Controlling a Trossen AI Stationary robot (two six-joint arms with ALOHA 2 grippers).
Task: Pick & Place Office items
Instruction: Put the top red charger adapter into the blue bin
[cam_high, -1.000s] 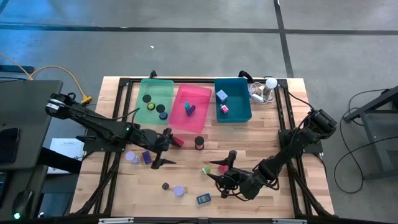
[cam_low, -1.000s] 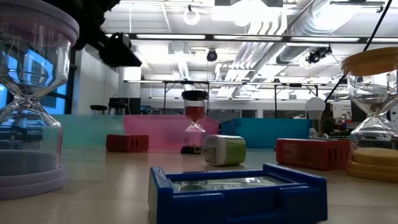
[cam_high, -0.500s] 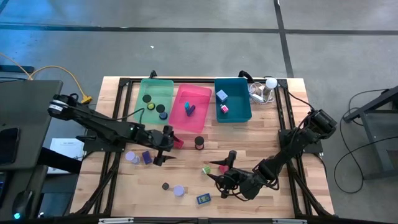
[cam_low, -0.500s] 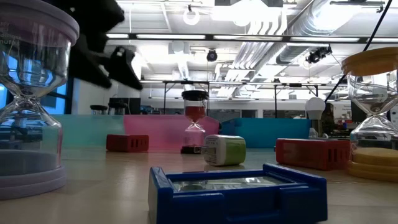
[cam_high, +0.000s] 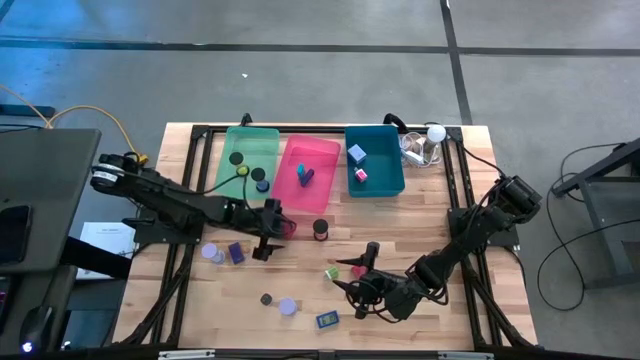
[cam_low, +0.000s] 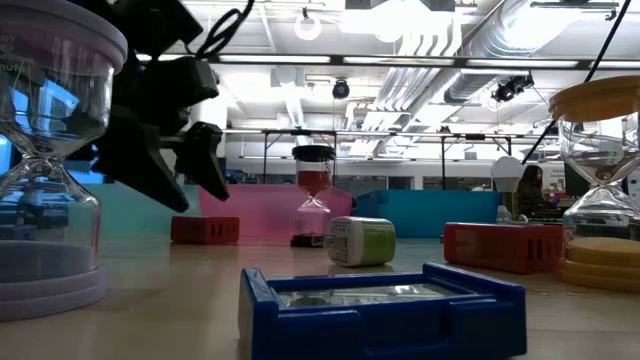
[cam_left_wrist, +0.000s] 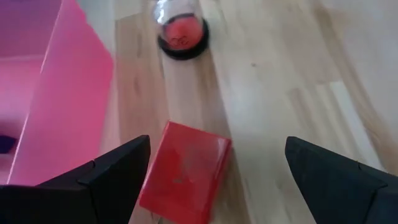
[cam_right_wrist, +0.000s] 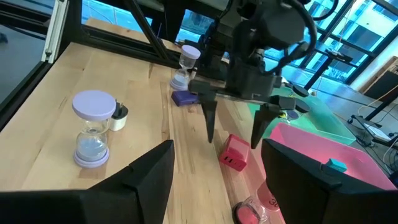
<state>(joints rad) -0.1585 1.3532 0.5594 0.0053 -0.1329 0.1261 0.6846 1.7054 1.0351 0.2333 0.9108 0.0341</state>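
Red block (cam_left_wrist: 184, 172) sits beneath wide-open left claw (cam_left_wrist: 214, 171).

**Four cams, one red block in common**

High cam: straight down, whole table (cam_high: 420, 225). Low cam: tabletop level, facing room. L wrist cam: close above red block (cam_left_wrist: 183, 171). R wrist cam: farther off, looks across at same block (cam_right_wrist: 234, 152).

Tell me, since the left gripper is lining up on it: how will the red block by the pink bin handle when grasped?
The red block looks rigid and boxy, so it probably won't flex. Lying flat, it shouldn't roll. The open left gripper straddles it; its glossy faces might slip slightly.
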